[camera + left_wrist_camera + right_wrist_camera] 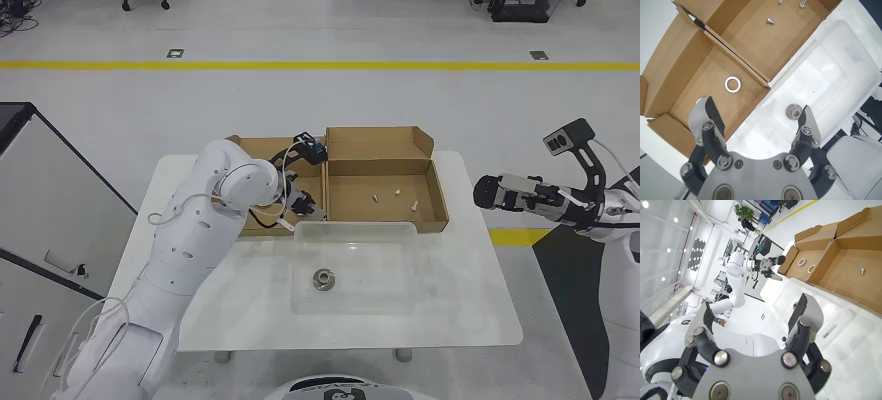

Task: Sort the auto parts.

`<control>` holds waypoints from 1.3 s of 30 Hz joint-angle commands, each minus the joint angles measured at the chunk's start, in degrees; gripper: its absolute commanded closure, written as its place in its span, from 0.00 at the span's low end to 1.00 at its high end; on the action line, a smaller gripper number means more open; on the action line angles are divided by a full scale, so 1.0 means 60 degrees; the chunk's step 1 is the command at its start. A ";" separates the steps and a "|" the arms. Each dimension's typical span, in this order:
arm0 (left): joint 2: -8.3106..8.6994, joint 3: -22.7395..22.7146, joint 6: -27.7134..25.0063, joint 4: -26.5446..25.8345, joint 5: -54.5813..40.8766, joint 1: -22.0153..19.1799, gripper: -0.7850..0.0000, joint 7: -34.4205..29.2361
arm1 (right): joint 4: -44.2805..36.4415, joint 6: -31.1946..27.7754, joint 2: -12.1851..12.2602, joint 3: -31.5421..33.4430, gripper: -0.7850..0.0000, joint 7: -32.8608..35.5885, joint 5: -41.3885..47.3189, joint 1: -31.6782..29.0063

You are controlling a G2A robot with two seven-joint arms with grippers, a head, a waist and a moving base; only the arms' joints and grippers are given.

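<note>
A silver flanged hub (323,279) (793,112) (795,305) lies in the clear plastic bin (355,228) (848,56). The left cardboard box (262,150) (702,75) holds a flat metal ring (732,84) (802,262); a second ring (811,268) lies close by it. Three small bolts (397,189) (770,20) rest in the right cardboard box (380,150). My left gripper (305,205) (758,109) hangs open and empty over the left box's near corner, by the bin's rim. My right gripper (485,192) (755,304) is open and empty, off the table's right side.
The two boxes stand side by side at the table's back, with their flaps up. The bin sits just in front of them. Bare white table (460,290) lies to the right of the bin and along the front edge.
</note>
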 commanded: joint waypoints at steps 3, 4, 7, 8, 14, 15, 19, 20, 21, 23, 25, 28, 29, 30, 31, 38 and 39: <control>-0.0072 0.0990 -0.0361 -0.0604 -0.0426 -0.0273 0.00 -0.0547 | 0.0000 0.0000 0.0000 0.0000 0.00 0.0000 0.0000 0.0000; -0.0089 0.1308 -0.0334 -0.0714 -0.0524 -0.0405 0.00 -0.0575 | 0.0000 0.0000 0.0000 0.0000 0.00 0.0000 0.0000 0.0000; -0.0111 0.2338 -0.0269 -0.0908 -0.0910 -0.0862 0.00 -0.0640 | 0.0000 0.0000 0.0000 0.0000 0.00 0.0000 0.0000 0.0000; -0.0110 0.2722 -0.0260 -0.0967 -0.1065 -0.1026 0.00 -0.0649 | 0.0000 0.0000 0.0000 0.0000 0.00 0.0000 0.0000 0.0000; 0.0006 0.4502 -0.0312 -0.0553 -0.1793 -0.2016 0.00 -0.0598 | 0.0000 0.0000 0.0000 0.0000 0.00 0.0000 0.0000 0.0000; 0.0036 0.4701 -0.0361 -0.0448 -0.1882 -0.2147 0.00 -0.0548 | 0.0000 0.0000 0.0000 0.0000 0.00 0.0000 0.0000 0.0000; 0.0172 0.5450 -0.0535 -0.0266 -0.2243 -0.2570 0.00 -0.0374 | 0.0000 0.0000 0.0000 0.0000 0.00 0.0000 0.0000 0.0000; 0.0208 0.5567 -0.0553 -0.0239 -0.2334 -0.2662 0.00 -0.0356 | 0.0000 0.0000 0.0000 0.0000 0.00 0.0000 0.0000 0.0000; 0.0244 0.5661 -0.0547 -0.0198 -0.2444 -0.2720 0.00 -0.0361 | 0.0000 0.0000 0.0000 0.0000 0.00 0.0000 0.0000 0.0000; 0.0310 0.5833 -0.0554 -0.0150 -0.2622 -0.2800 0.00 -0.0354 | 0.0000 0.0000 0.0000 0.0000 0.00 0.0000 0.0000 0.0000; 0.0369 0.5987 -0.0538 -0.0046 -0.2727 -0.2834 0.00 -0.0370 | 0.0000 0.0000 0.0000 0.0000 0.00 0.0000 0.0000 0.0000; 0.0432 0.6186 -0.0591 0.0144 -0.2830 -0.2839 0.00 -0.0317 | 0.0000 0.0000 0.0000 0.0000 0.00 0.0000 0.0000 0.0000; 0.0447 0.6222 -0.0628 0.0222 -0.2856 -0.2830 0.00 -0.0280 | 0.0000 0.0000 0.0000 0.0000 0.00 0.0000 0.0000 0.0000; 0.0459 0.6245 -0.0664 0.0303 -0.2894 -0.2815 0.00 -0.0243 | 0.0000 0.0000 0.0000 0.0000 0.00 0.0000 0.0000 0.0000; 0.0468 0.6288 -0.0700 0.0379 -0.2888 -0.2802 0.00 -0.0207 | 0.0000 0.0000 0.0000 0.0000 0.00 0.0000 0.0000 0.0000; 0.0467 0.6420 -0.0790 0.0614 -0.2847 -0.2796 0.00 -0.0109 | 0.0000 0.0000 0.0000 0.0000 0.00 0.0000 0.0000 0.0000; 0.0467 0.6420 -0.0790 0.0614 -0.2847 -0.2796 0.00 -0.0109 | 0.0000 0.0000 0.0000 0.0000 0.00 0.0000 0.0000 0.0000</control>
